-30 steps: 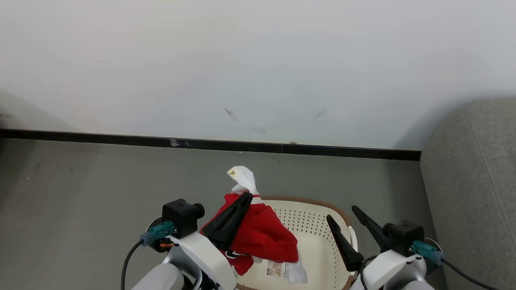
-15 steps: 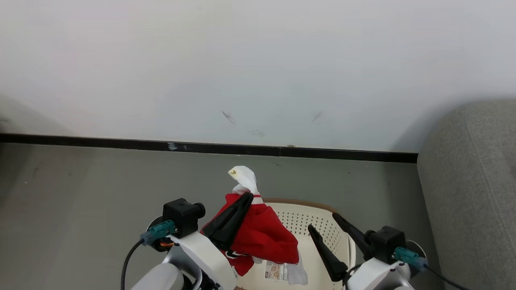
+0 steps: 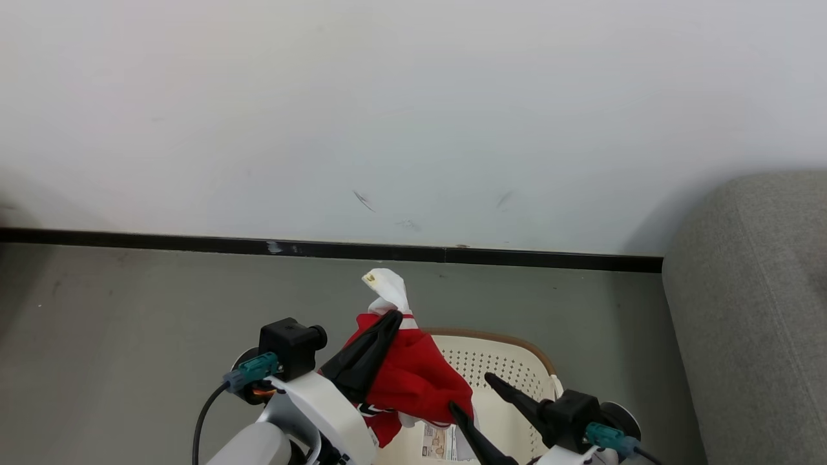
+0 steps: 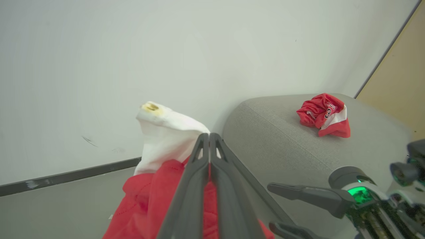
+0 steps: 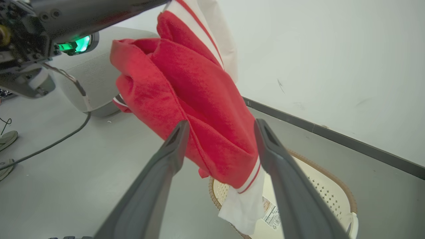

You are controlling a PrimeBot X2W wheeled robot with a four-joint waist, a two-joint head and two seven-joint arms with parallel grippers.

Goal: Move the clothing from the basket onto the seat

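Observation:
My left gripper (image 3: 391, 316) is shut on a red garment (image 3: 413, 381) with white trim, holding it up above the cream basket (image 3: 517, 340). In the left wrist view the shut fingers (image 4: 210, 156) pinch the red and white cloth (image 4: 166, 139). My right gripper (image 3: 470, 391) is open beside the hanging cloth, over the basket. From the right wrist, the garment (image 5: 199, 99) hangs just ahead of the spread fingers (image 5: 181, 132), with the basket (image 5: 332, 189) below. A second red garment (image 4: 323, 114) with a dark number lies on the grey seat (image 4: 282, 139).
The seat (image 3: 749, 310) stands at the right, against the white wall with its black baseboard (image 3: 194, 242). Grey floor spreads left of the basket. A cable (image 5: 49, 142) trails over the floor, and a shoe (image 5: 6, 137) shows at the right wrist view's left edge.
My right gripper has swung left from the basket's right side to beside the hanging garment, staying open. The left gripper keeps its hold. The camera has tilted slightly.

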